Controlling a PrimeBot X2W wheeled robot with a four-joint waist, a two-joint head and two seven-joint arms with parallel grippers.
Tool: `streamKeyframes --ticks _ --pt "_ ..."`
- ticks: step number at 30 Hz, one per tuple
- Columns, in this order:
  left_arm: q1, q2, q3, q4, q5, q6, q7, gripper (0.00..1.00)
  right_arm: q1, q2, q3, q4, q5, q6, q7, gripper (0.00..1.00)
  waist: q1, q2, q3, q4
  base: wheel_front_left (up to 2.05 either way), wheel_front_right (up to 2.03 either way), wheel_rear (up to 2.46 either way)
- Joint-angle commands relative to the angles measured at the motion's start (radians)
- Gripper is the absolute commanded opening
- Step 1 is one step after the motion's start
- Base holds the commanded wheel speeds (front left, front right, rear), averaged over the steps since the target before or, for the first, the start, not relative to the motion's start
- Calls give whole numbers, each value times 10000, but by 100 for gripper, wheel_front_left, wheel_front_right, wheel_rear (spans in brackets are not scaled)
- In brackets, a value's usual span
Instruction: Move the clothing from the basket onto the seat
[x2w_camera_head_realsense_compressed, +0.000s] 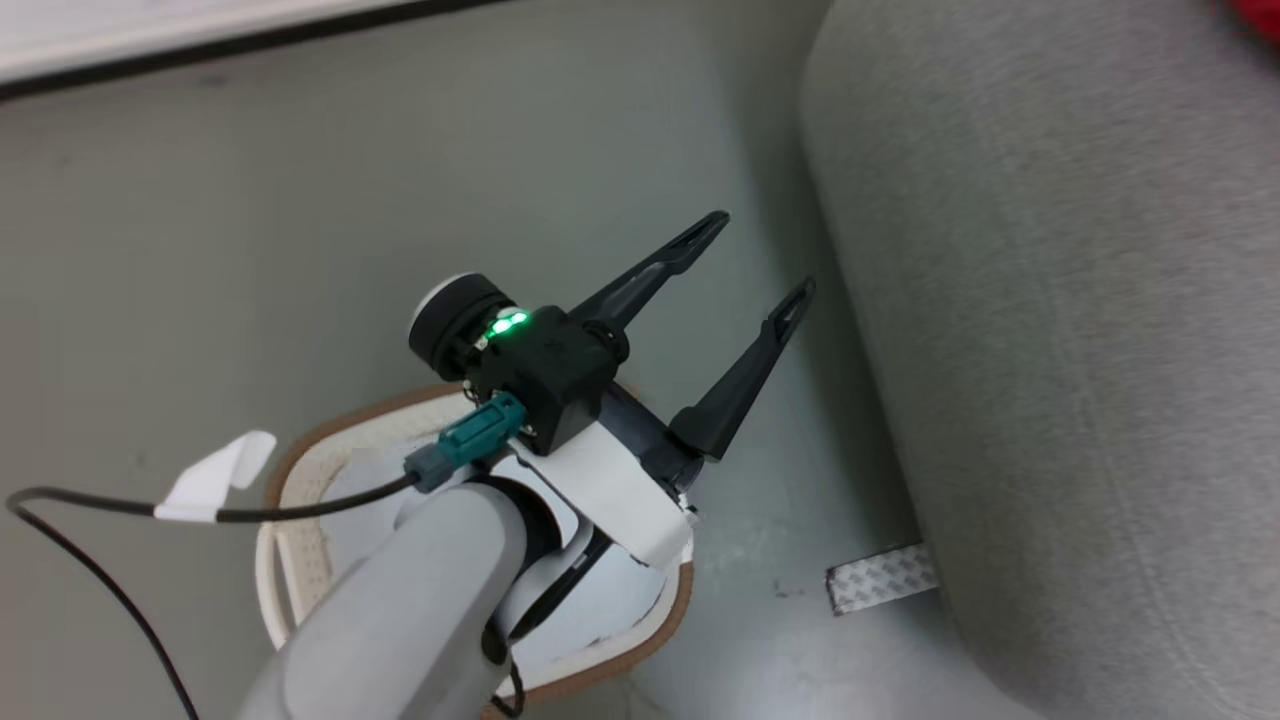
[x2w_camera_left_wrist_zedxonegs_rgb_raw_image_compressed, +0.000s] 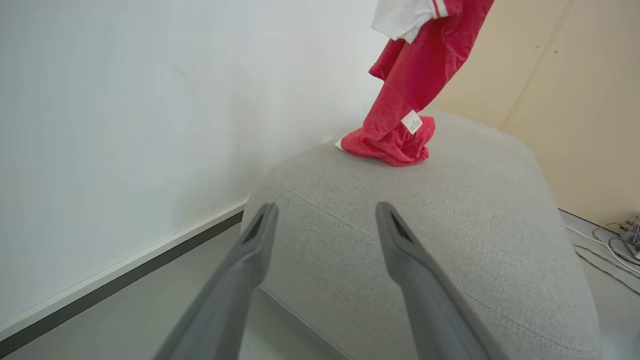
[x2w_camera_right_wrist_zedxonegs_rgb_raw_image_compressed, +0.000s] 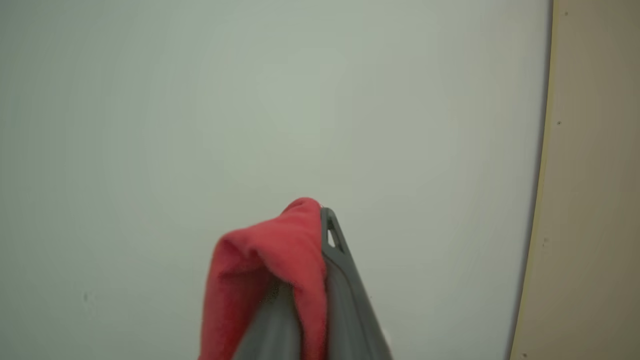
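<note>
Large light grey upholstered seat (x2w_camera_left_wrist_zedxonegs_rgb_raw_image_compressed: 450, 225) of woven fabric, with rounded edges and a stitched seam along the near side. Just beside its near corner, over the pale grey floor (x2w_camera_head_realsense_compressed: 300, 250): left hand (x2w_camera_head_realsense_compressed: 762, 255), two long dark fingers spread as wide as can be, nothing between them, tips pointing toward the seat but clear of it.

Farther from the seat, under that arm's wrist: oval cream-white perforated plastic basket (x2w_camera_head_realsense_compressed: 290, 570) with a brown rim, standing on the floor, inside largely hidden by the forearm. Between basket and seat, right at the seat's base: short strip of silver-grey tape (x2w_camera_head_realsense_compressed: 880, 578) stuck to the floor.

On the seat's far end, near the white wall (x2w_camera_left_wrist_zedxonegs_rgb_raw_image_compressed: 125, 100): soft bright red clothing (x2w_camera_left_wrist_zedxonegs_rgb_raw_image_compressed: 410, 75), hanging down from above with a white panel and white stripes high up and a small white label (x2w_camera_left_wrist_zedxonegs_rgb_raw_image_compressed: 411, 121) lower down. Bottom end crumpled, resting on the seat top.

Seen against the same wall: right hand (x2w_camera_right_wrist_zedxonegs_rgb_raw_image_compressed: 315, 225), fingers pressed together on a fold of red clothing draped over one finger. Place relative to the seat not clear.
</note>
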Motion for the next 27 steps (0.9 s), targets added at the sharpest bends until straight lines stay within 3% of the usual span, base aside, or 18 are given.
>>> streamKeyframes --ticks 1,4,8,13,17,18,19,27 --pt "-112 18 13 -12 11 -24 -54 100 -37 -39 -81 117 -156 -23 -13 0 -4 0 750 676 0 0 0" --pt "-187 48 -22 84 7 -59 -133 100 -301 -206 -770 897 -833 -23 -258 0 -4 0 1010 813 0 0 0" --pt "-95 68 -65 260 -40 -55 -252 100 561 -72 -1832 2119 -1607 -23 -762 0 -4 0 1118 880 0 0 0" --pt "115 116 -64 377 -118 73 -290 100 1869 435 -3131 3543 -2422 -23 -1577 0 -4 0 1061 798 0 0 0" --pt "258 264 -12 468 -171 133 -249 100 2587 1026 -3611 4436 -2856 -23 -2107 0 -4 0 868 619 0 0 0" --pt "280 284 24 475 -181 187 -255 100 2741 1131 -3662 4636 -2959 -23 -2191 39 -4 0 802 568 0 0 0" --pt "302 320 57 490 -193 213 -264 100 2867 1222 -3707 4788 -3023 -23 -2296 100 -4 0 730 520 0 0 0" --pt "810 614 412 669 -356 516 -614 100 3755 1672 -3055 5519 -2707 -23 -3221 100 -4 0 -393 279 0 0 0"
